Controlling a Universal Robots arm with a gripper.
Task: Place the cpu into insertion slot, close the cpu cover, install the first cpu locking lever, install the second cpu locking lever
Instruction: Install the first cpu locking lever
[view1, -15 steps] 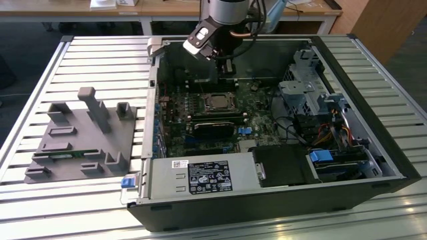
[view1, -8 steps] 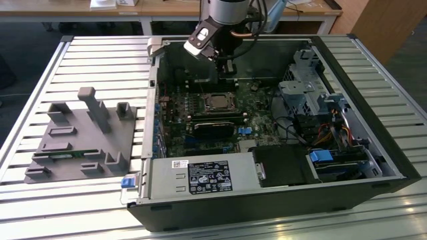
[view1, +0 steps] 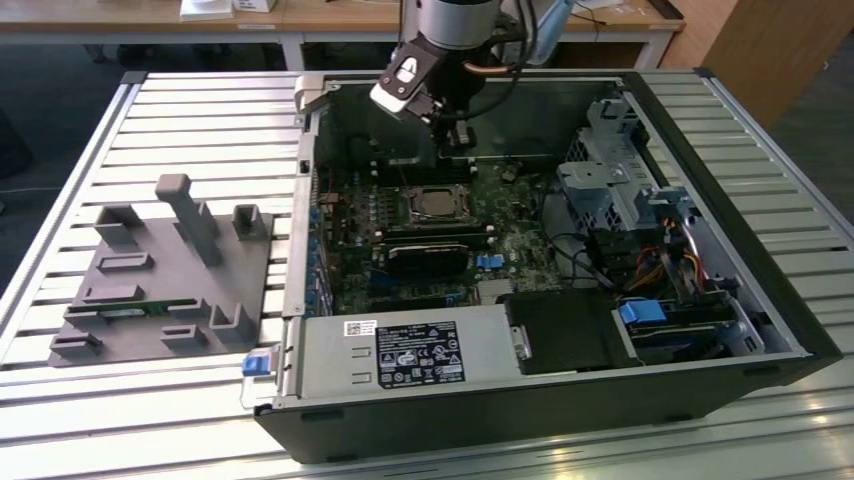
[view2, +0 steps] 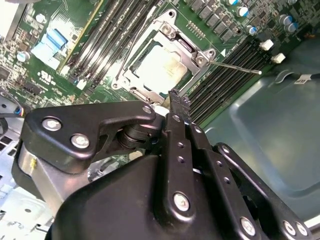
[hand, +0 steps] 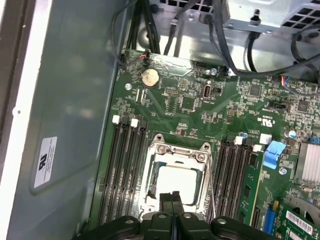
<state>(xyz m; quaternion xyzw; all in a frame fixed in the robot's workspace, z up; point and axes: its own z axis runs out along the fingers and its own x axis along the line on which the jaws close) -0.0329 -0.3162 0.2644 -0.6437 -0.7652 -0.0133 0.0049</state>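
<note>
Overhead, the hand (hand: 172, 195), fingers (hand: 166, 201) pressed together, hovers above the cpu (hand: 177, 179) beneath the cpu cover (hand: 181, 150).

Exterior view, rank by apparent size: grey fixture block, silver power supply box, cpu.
Largest to smallest:
1. grey fixture block
2. silver power supply box
3. cpu
The first two are fairly close; the cpu is clearly smallest.

Exterior view: high, angled down over slatted surface (view1: 80, 130) into open computer case (view1: 781, 335). Wrist views close above motherboard (hand: 200, 105) (view2: 50, 75): first straight down, second oblique. Shared: cpu cover (hand: 177, 150) (view2: 189, 52), memory slots (hand: 125, 170) (view2: 112, 35).
</note>
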